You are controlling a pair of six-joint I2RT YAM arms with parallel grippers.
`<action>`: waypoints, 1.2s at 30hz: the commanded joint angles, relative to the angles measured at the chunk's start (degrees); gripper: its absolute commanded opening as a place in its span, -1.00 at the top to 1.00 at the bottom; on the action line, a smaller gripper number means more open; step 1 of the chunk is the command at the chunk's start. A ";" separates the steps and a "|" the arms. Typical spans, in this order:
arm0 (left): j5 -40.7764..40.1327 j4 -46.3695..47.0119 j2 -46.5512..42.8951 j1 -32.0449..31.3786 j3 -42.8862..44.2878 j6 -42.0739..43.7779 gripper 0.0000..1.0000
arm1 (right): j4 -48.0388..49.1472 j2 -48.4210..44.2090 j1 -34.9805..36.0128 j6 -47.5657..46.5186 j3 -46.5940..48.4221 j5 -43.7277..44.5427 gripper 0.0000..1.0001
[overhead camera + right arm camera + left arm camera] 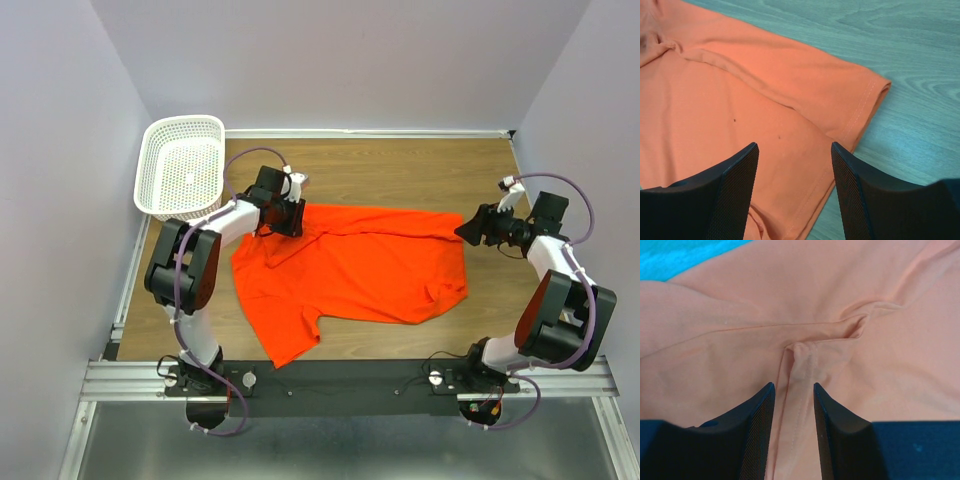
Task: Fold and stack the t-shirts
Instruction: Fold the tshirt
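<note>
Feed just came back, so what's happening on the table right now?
The orange t-shirt lies spread but rumpled on the table, its far side already folded inward. The left end effector sits low at its far-left corner, fingers open astride a raised fabric ridge. The right end effector hangs open above the hem at its right edge.

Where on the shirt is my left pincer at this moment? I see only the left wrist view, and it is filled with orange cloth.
Observer: The left pincer is down on the far left corner of the t-shirt, which lies spread on the table.
Operator: And the other arm, where is it?
Observer: The right pincer is at the far right corner of the t-shirt, open, over the bottom hem.
Operator: Is anything close to my left arm?
Observer: Yes, a white basket stands just beyond it, at the far left of the table.
</note>
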 commanded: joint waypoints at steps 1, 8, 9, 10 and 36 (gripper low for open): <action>-0.44 -1.15 1.86 -0.25 1.33 1.11 0.14 | -1.17 0.99 -0.69 -0.31 1.07 -1.82 -0.35; 1.06 -1.41 3.53 -0.16 1.24 1.37 0.26 | -1.26 0.91 -0.77 -0.30 1.16 -1.99 -0.35; 1.41 -1.33 3.79 -0.16 1.24 1.29 0.28 | -1.35 0.82 -0.86 -0.30 1.25 -2.08 -0.35; 1.76 -1.41 3.79 -0.16 1.33 1.37 0.32 | -1.35 0.82 -0.86 -0.30 1.25 -2.17 -0.35; 12.66 0.08 -5.00 -3.85 -9.56 -0.56 1.00 | -1.53 0.91 -1.48 -0.13 1.51 -2.87 -0.35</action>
